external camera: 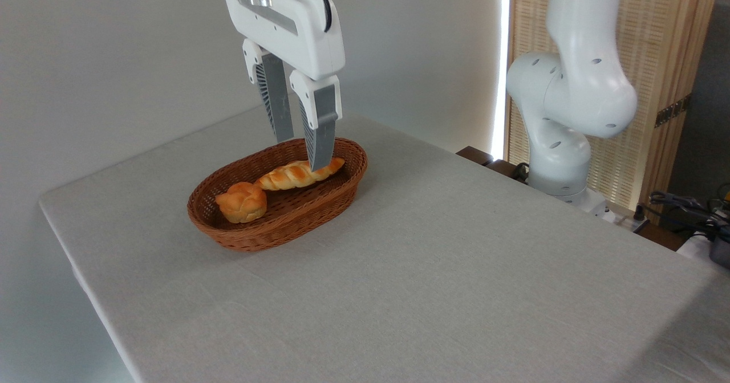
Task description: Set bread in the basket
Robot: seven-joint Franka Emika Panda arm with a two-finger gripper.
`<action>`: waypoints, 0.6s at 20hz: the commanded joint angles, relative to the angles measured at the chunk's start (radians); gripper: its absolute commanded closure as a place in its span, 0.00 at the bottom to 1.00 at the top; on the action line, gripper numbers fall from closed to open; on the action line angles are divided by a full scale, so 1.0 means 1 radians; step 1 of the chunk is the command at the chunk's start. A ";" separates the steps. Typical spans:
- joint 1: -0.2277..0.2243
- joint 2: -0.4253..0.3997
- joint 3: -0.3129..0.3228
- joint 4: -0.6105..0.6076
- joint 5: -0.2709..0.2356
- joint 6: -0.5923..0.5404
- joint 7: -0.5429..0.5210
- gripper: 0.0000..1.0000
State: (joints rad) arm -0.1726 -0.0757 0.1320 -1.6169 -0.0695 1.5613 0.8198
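Note:
The bread (293, 175), a long braided golden-orange loaf, lies inside the oval brown wicker basket (251, 239), slanting from its middle toward the far right rim. My gripper (301, 154) hangs high over the table, nearer the camera than the loaf, with its two grey fingers (321, 135) pointing down and spread apart. It is open and holds nothing. The nearer finger covers part of the loaf's right half, and its tip is level with the loaf in the picture. Whether it touches the loaf I cannot tell.
A small round knotted bun (242, 202) sits in the basket's left end. The basket stands on a grey cloth-covered table (433, 269). The arm's white base (570, 104) rises past the table's far right edge, with cables (684, 206) beside it.

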 commanded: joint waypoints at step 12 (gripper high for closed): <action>0.031 0.067 -0.049 0.088 -0.007 0.014 -0.016 0.00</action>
State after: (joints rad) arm -0.1667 -0.0250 0.0892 -1.5573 -0.0696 1.5464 0.8162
